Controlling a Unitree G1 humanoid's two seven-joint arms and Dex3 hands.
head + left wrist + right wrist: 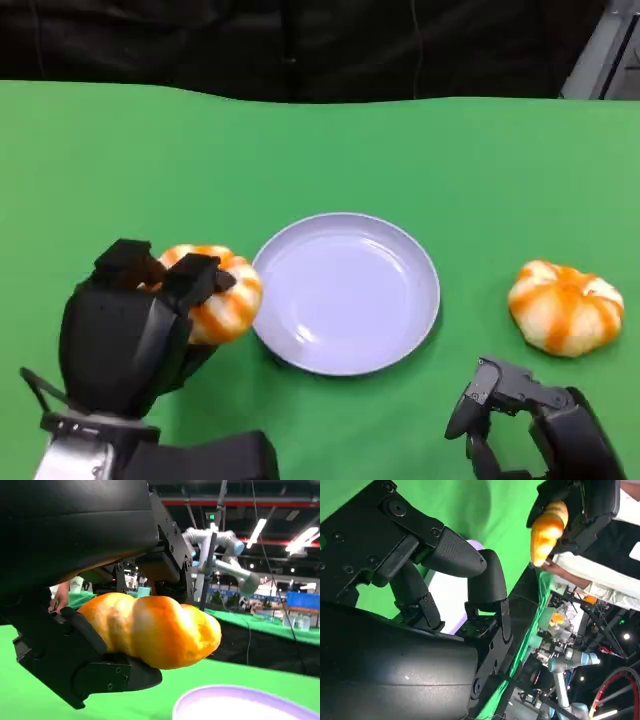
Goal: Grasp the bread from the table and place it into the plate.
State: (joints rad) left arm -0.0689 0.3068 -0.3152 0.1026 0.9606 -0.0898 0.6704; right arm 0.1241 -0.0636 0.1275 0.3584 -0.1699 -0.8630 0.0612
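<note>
Bread (pixel 222 292) sits clamped in my left hand (pixel 130 330), my fingers (pixel 195 278) wrapped over its top, just beside the rim of the lilac plate (pixel 345 292) that lies beyond my fingertips on the green counter (pixel 400 150). My right hand (pixel 530 415) rests low, fingers curled inward and grasping nothing, with a second bun (pixel 566 306) on the counter just past them, well apart from the plate
</note>
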